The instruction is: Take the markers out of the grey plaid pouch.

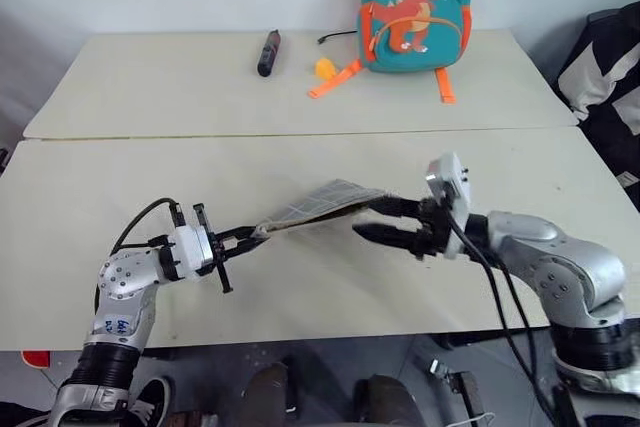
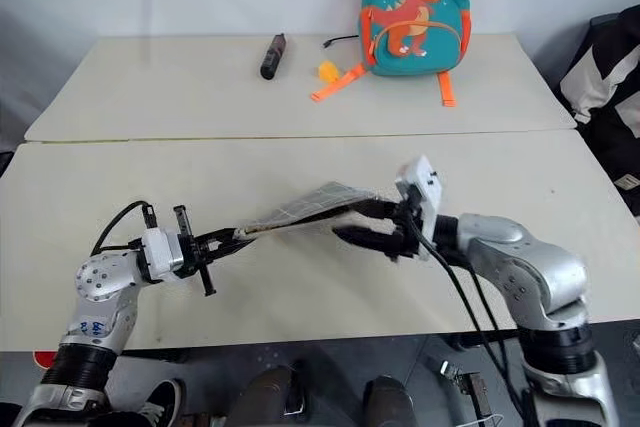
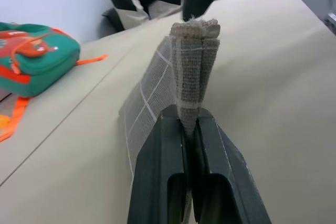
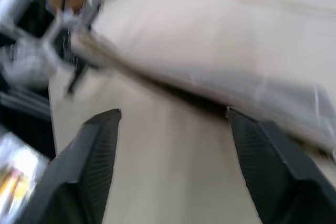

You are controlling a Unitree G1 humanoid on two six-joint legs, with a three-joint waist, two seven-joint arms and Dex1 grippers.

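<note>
Pouch first: the grey plaid pouch (image 1: pixel 325 202) hangs above the bench (image 1: pixel 120 187), near its middle. Our left tool (image 1: pixel 245 235) is clamped shut on its corner at the 9 o'clock end; our right tool (image 1: pixel 385 220) has its jaws spread around the 3 o'clock end, and we cannot tell if it touches. We judge it soft, light and floppy, best taken at corners or seams. We count one pouch, one dinosaur backpack (image 1: pixel 413 9) and one dark stick (image 1: pixel 268 52) at 12 o'clock; no markers visible
</note>
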